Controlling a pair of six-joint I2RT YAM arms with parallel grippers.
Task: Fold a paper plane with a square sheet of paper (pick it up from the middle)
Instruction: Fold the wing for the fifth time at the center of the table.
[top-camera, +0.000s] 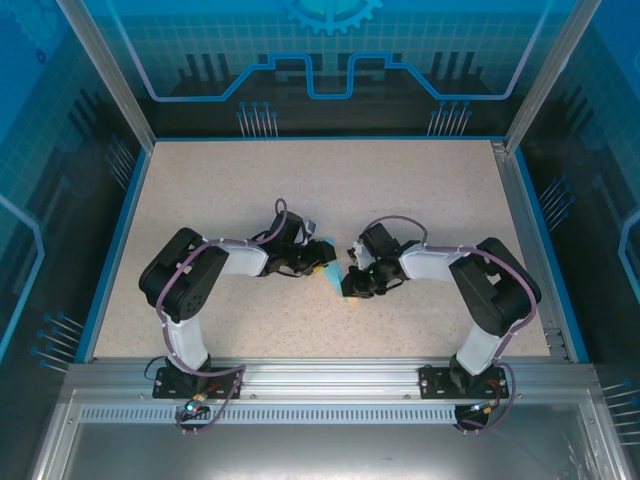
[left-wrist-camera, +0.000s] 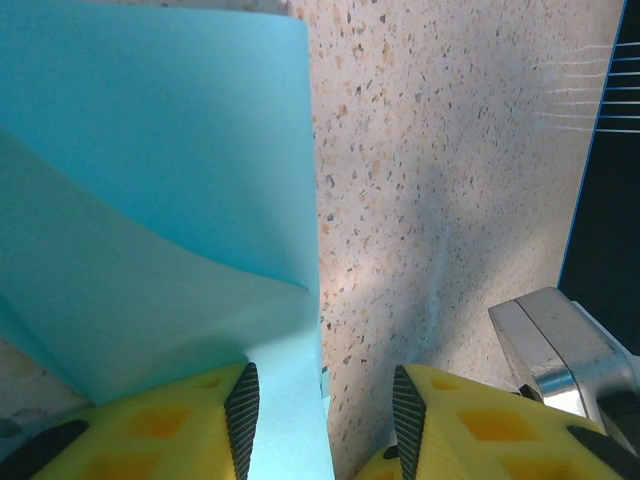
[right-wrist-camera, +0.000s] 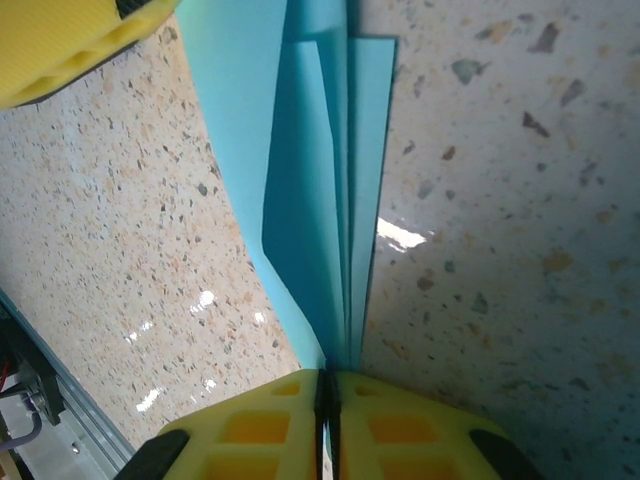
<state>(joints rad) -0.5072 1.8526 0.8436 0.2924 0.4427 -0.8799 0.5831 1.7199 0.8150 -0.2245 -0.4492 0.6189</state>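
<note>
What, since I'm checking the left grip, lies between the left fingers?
In the left wrist view, the paper's edge lies between the left fingers, beside one; the rest of the gap is bare table.

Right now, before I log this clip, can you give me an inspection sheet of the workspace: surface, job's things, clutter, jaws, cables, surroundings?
Surface: speckled beige table, flat.
Job's things: light-blue paper at the table's middle, between the two arms, already folded into long layered pleats.
Clutter: nothing seen.
Jaws: the left arm's stand apart, with the paper's edge lying between them; the right arm's are shut on the paper's folded end.
Cables: a purple cable runs along each arm, away from the paper.
Surroundings: blue printed panels on three sides; metal rail at the near edge.
</note>
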